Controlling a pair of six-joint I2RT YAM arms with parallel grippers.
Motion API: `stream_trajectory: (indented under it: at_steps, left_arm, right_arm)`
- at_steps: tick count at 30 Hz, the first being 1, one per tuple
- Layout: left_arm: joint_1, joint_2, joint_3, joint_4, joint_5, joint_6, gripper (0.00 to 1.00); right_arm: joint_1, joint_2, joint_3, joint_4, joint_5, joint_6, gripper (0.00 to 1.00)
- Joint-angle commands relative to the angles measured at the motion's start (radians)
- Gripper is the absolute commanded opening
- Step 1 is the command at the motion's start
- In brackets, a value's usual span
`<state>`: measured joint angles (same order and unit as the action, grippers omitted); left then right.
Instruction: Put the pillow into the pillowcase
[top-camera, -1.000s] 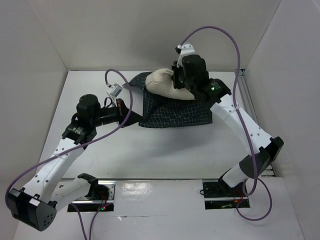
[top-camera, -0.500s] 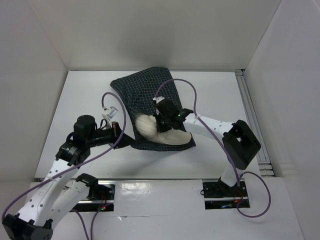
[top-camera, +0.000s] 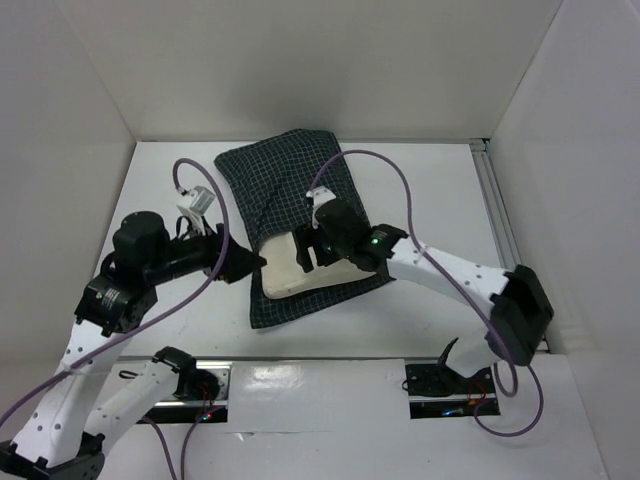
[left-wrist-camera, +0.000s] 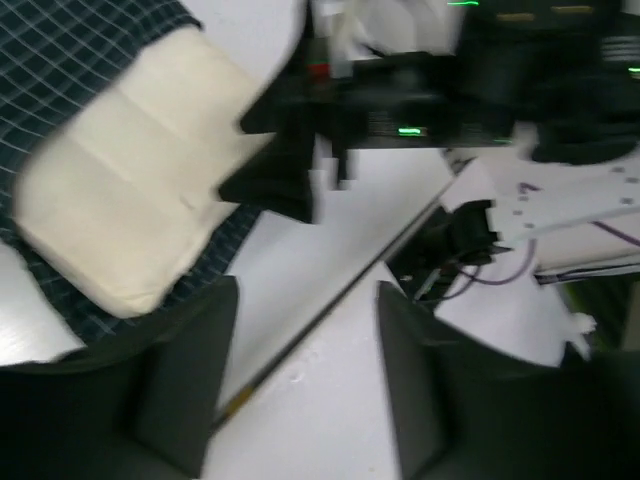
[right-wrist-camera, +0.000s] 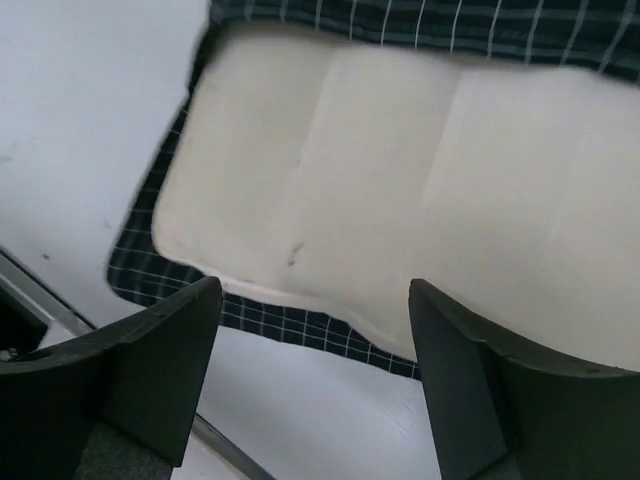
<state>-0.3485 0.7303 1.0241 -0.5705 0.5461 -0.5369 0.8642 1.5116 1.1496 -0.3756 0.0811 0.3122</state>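
The dark checked pillowcase (top-camera: 285, 180) lies flat on the white table, running from the back toward the near edge. The cream pillow (top-camera: 283, 273) sticks out of its near end and rests on the lower flap. My left gripper (top-camera: 257, 266) stands open just left of the pillow's edge, holding nothing. In the left wrist view only bare table shows between the open fingers (left-wrist-camera: 190, 385), with the pillow (left-wrist-camera: 130, 200) up and to the left. My right gripper (top-camera: 308, 254) hovers open over the pillow (right-wrist-camera: 400, 170). Below it a strip of pillowcase (right-wrist-camera: 300, 328) borders the pillow.
White walls close in the table (top-camera: 440, 200) at the back and on both sides. A metal rail (top-camera: 330, 375) with the arm bases runs along the near edge. Purple cables (top-camera: 400, 185) loop above the right arm. The right arm (left-wrist-camera: 470, 80) fills the top of the left wrist view.
Both grippers have gone from shut to open and let go of the fabric. The pillow and pillowcase have settled flatter, and the left gripper has drawn slightly to the left.
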Motion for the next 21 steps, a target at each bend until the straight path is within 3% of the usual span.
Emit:
stream_trajectory:
  at_steps: [1, 2, 3, 4, 5, 6, 7, 8, 9, 10, 11, 12, 13, 14, 16, 17, 19, 21]
  left_arm:
    - [-0.001, 0.101, 0.043, -0.058, -0.137, 0.078, 0.66]
    - [-0.001, 0.18, 0.044, -0.042, -0.137, 0.078, 0.56]
    - [-0.001, 0.223, 0.054, -0.042, -0.137, 0.089, 0.31]
    - [-0.001, 0.268, 0.054, -0.025, -0.156, 0.101, 0.24]
    - [-0.026, 0.309, 0.071, -0.025, -0.182, 0.101, 0.18]
    - [-0.046, 0.392, 0.082, -0.016, -0.216, 0.113, 0.15]
    - [-0.065, 0.429, 0.108, -0.015, -0.315, 0.114, 0.15]
    - [-0.09, 0.464, 0.122, -0.015, -0.355, 0.114, 0.19]
    - [-0.09, 0.531, 0.132, -0.015, -0.395, 0.114, 0.29]
    - [-0.101, 0.567, 0.157, -0.002, -0.441, 0.1, 0.38]
    - [-0.101, 0.604, 0.181, -0.002, -0.542, 0.085, 0.43]
    - [-0.101, 0.639, 0.209, -0.012, -0.599, 0.068, 0.43]
    - [-0.092, 0.667, 0.244, -0.003, -0.665, 0.043, 0.48]
    - [-0.078, 0.719, 0.267, -0.003, -0.725, 0.005, 0.57]
    - [-0.005, 0.761, 0.301, 0.054, -0.715, -0.021, 0.78]
    - [0.02, 0.799, 0.31, 0.084, -0.691, -0.035, 0.84]
    - [0.078, 0.843, 0.31, 0.144, -0.681, -0.035, 0.99]
    - [0.117, 0.906, 0.344, 0.205, -0.609, -0.035, 1.0]
  right_arm:
    - [0.018, -0.166, 0.006, -0.031, 0.126, 0.044, 0.83]
    - [0.018, -0.226, -0.004, -0.046, 0.164, 0.06, 0.83]
    - [0.018, -0.253, -0.014, -0.063, 0.201, 0.097, 0.81]
    - [0.018, -0.278, -0.045, -0.08, 0.285, 0.125, 0.75]
    - [0.006, -0.318, -0.062, -0.135, 0.327, 0.161, 0.39]
    - [-0.008, -0.332, -0.082, -0.16, 0.36, 0.197, 0.21]
    - [-0.054, -0.343, -0.123, -0.184, 0.371, 0.253, 0.08]
    - [-0.08, -0.352, -0.149, -0.203, 0.349, 0.271, 0.03]
    - [-0.108, -0.364, -0.174, -0.216, 0.321, 0.287, 0.05]
    - [-0.16, -0.364, -0.2, -0.217, 0.292, 0.327, 0.15]
    - [-0.183, -0.378, -0.256, -0.217, 0.207, 0.346, 0.28]
    - [-0.204, -0.396, -0.287, -0.176, 0.16, 0.363, 0.36]
    - [-0.241, -0.407, -0.316, -0.152, 0.116, 0.384, 0.62]
    - [-0.258, -0.418, -0.374, -0.125, 0.024, 0.428, 0.71]
    - [-0.293, -0.438, -0.428, -0.024, -0.071, 0.468, 0.83]
    - [-0.325, -0.45, -0.473, 0.015, -0.163, 0.499, 0.94]
    - [-0.355, -0.45, -0.502, 0.108, -0.246, 0.524, 1.0]
    - [-0.381, -0.441, -0.536, 0.171, -0.335, 0.55, 1.0]
